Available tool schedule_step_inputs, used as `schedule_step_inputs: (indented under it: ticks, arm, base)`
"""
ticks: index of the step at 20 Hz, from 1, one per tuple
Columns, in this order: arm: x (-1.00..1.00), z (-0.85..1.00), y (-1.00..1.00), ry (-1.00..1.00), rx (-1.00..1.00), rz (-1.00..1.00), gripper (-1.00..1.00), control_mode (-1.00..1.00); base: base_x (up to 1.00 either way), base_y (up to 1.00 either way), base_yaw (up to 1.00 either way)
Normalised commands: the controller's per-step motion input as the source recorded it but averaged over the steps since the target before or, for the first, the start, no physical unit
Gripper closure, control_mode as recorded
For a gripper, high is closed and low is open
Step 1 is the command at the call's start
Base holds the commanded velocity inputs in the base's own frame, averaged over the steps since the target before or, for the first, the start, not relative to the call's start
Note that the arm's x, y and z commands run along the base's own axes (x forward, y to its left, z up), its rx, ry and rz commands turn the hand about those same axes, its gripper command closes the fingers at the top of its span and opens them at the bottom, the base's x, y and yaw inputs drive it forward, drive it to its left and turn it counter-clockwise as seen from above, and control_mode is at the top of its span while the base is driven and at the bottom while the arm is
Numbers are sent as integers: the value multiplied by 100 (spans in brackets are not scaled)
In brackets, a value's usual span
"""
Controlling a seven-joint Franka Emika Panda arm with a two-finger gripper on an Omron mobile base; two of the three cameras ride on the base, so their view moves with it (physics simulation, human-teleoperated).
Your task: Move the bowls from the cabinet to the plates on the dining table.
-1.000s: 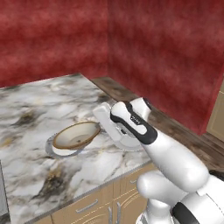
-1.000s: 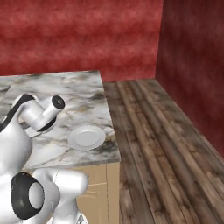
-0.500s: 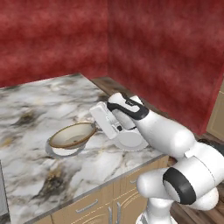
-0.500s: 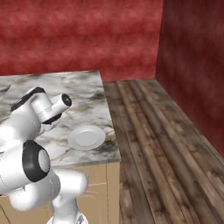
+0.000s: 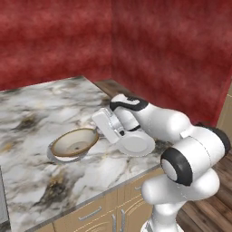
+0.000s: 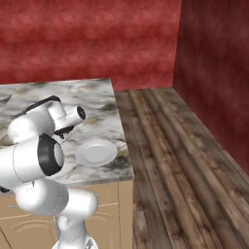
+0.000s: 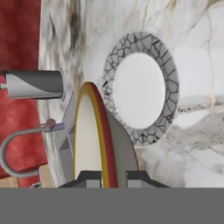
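The shallow tan bowl (image 5: 74, 143) hangs tipped just above the dining table (image 5: 31, 108), over a grey-rimmed plate (image 5: 55, 157) whose edge peeks out beneath it. My gripper (image 5: 97, 132) is shut on the bowl's right rim. In the hand view the bowl (image 7: 94, 135) stands edge-on between my gripper's (image 7: 109, 177) tips, and the crackle-rimmed plate (image 7: 140, 89) lies beyond it. A second pale plate (image 5: 136, 144) rests near the table's front right corner, partly under my arm, and it is bare in the right base view (image 6: 96, 152).
The table's front edge runs over tan drawer fronts (image 5: 90, 213). Wooden floor (image 6: 170, 155) lies to the right and red walls behind. A grey cylinder (image 7: 35, 84) and a curved metal pipe (image 7: 13, 151) stand past the table's far side.
The arm's elbow and forearm have swung round to the right and higher, while the bowl in the gripper has stayed almost in place over the plate.
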Motion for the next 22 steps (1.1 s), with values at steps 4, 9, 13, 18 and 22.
schedule_step_inputs:
  ticks: [4,9,13,18,22]
  arm:
    - [29,-21,3,-4,4,11,100,-100]
    - [25,-27,4,-4,2,11,100,-100]
    - [26,-23,9,-3,2,9,100,-100]
    - [27,-21,13,-3,3,7,100,-100]
    - [30,-23,13,-3,3,5,100,-100]
  base:
    - [0,0,0]
    - [0,0,0]
    - [0,0,0]
    - [0,0,0]
    - [0,0,0]
